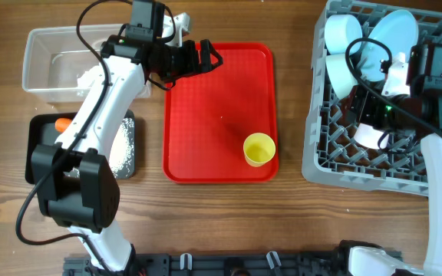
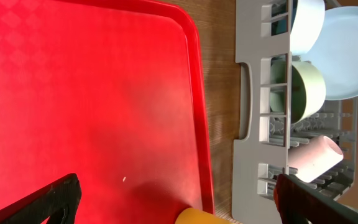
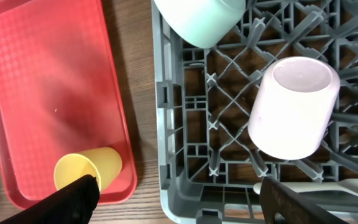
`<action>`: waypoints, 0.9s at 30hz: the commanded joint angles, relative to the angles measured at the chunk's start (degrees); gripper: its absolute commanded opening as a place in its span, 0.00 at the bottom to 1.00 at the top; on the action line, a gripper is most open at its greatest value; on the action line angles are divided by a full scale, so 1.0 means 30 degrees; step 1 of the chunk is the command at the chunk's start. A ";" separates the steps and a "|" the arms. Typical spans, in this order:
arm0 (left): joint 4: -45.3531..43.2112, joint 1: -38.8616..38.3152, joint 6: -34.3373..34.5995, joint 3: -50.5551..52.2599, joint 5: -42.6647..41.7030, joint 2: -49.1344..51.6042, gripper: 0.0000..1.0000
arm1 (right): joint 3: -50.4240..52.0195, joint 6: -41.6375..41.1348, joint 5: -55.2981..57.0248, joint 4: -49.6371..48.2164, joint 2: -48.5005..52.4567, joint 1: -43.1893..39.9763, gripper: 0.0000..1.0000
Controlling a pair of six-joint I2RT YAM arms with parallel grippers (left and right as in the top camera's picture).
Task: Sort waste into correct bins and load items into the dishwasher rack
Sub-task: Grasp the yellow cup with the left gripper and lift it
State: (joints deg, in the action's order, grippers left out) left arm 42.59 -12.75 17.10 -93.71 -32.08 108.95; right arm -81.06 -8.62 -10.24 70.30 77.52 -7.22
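Note:
The yellow cup (image 1: pixel 258 149) stands upright at the near right corner of the flat red tray (image 1: pixel 206 146); it also shows in the left wrist view (image 2: pixel 197 216) and the right wrist view (image 3: pixel 87 169). My left gripper (image 1: pixel 208 57) is open and empty above the tray's far edge. My right gripper (image 1: pixel 363 115) is open and empty over the grey dishwasher rack (image 1: pixel 321 165). The rack holds a pale blue plate (image 1: pixel 394 38), two bowls (image 1: pixel 342 34) (image 1: pixel 345 73), a pink cup (image 3: pixel 294 106) and a white spoon (image 3: pixel 328 185).
A clear tub (image 1: pixel 41 46) with white tissue (image 1: pixel 83 75) stands at the far left. In front of it is the black tray (image 1: pixel 33 153) with an orange carrot (image 1: pixel 62 123) and rice (image 1: pixel 121 146). A single rice grain (image 2: pixel 124 179) lies on the red tray.

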 commanded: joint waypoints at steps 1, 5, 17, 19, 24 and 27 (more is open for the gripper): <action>0.0182 -0.0087 0.0255 -0.0270 -0.1202 -0.0168 1.00 | -0.0306 0.0831 -0.0517 0.0022 -0.0131 -0.0044 0.88; 0.1683 -0.0372 -0.1188 -0.0270 -0.2878 -0.0175 0.93 | -0.0306 0.0903 -0.0495 0.0015 -0.0131 -0.0044 0.89; 0.6696 -0.8408 -0.1486 -0.0175 0.8714 -0.0051 0.87 | -0.0299 0.1523 -0.0488 0.0095 -0.0124 -0.0044 0.90; 0.6455 -0.9049 -0.0838 0.0226 1.0098 0.0044 0.86 | -0.0299 0.1523 -0.0495 0.0226 -0.0124 -0.0044 0.90; 0.5275 -0.9209 0.0007 0.1894 1.0112 0.0634 0.79 | -0.0284 0.1530 -0.0481 0.0291 -0.0124 -0.0044 0.91; 0.4277 -0.9209 0.0197 0.2703 0.9923 0.1056 0.70 | -0.0277 0.1508 -0.0495 0.0306 -0.0080 -0.0044 0.91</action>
State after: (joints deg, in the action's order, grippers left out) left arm 57.21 -40.40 15.66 -88.25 -3.46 109.60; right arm -81.06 -4.80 -10.74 71.18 77.52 -7.22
